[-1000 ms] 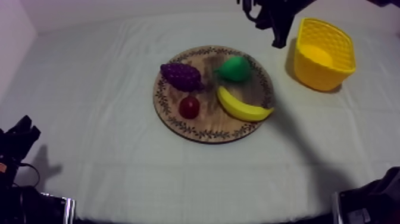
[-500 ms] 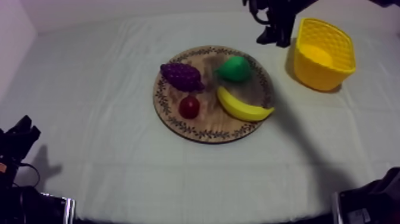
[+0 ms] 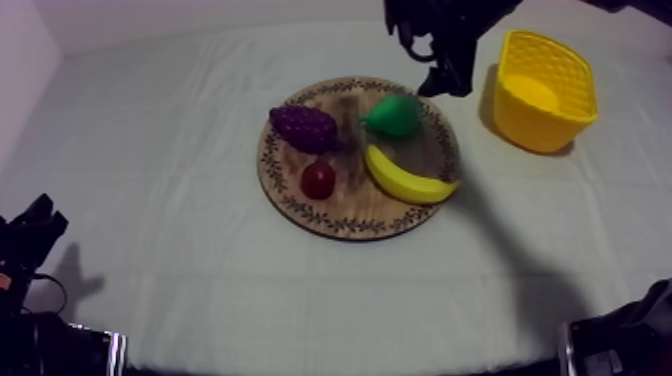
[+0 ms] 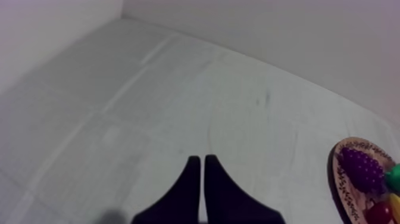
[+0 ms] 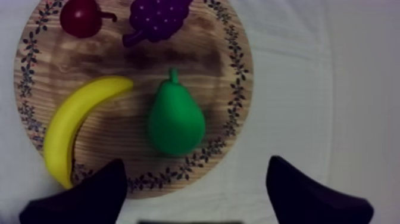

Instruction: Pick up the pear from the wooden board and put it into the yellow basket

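Two right jaws apart, near pear [image 5: 176,122]

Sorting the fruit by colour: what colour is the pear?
The pear is green; the right wrist view shows it best.

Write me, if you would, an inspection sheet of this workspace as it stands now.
Surface: grey-white cloth, flat, with faint fold lines.
Job's things: pear lies on the wooden board, near the edge facing the yellow basket; the basket stands apart from the board, no fruit seen in it.
Clutter: banana, bunch of grapes and small red fruit, all on the board.
Grippers: right tool open, hovers over the board's edge by the pear, not touching it; left tool shut on nothing, over bare cloth away from the board.
Cables: a thin dark one loops by the left arm.
Surroundings: pale wall behind the table.
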### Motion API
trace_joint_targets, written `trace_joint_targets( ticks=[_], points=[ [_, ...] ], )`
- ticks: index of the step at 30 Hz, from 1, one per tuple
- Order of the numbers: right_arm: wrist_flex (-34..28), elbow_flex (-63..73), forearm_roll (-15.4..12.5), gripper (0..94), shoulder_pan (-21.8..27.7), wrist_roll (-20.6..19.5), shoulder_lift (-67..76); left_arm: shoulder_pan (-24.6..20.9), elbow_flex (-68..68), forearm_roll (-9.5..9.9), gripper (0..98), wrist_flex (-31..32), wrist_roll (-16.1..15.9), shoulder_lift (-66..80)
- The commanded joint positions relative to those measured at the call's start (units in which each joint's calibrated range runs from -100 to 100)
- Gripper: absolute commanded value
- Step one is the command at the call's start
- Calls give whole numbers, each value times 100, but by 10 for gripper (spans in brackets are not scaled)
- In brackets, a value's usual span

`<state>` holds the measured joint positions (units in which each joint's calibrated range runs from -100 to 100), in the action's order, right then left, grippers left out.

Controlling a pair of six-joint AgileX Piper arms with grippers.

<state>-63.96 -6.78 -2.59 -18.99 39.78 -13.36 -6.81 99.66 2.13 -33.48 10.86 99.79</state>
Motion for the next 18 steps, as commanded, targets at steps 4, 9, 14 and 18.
trace_joint_targets(
  ticks=[4,9,14,18],
  points=[
    [-56,312,77,819,-44,-135,-614,-3,0,-1,1,1,3,4],
    [-208,624,137,813,-84,-217,-1174,-3,0,-1,1,1,1,4],
    [-290,720,183,806,-123,-238,-1622,-3,0,-1,1,1,1,4],
    [-175,726,211,804,-159,-260,-1893,-3,0,-1,1,1,0,4]
  ],
)
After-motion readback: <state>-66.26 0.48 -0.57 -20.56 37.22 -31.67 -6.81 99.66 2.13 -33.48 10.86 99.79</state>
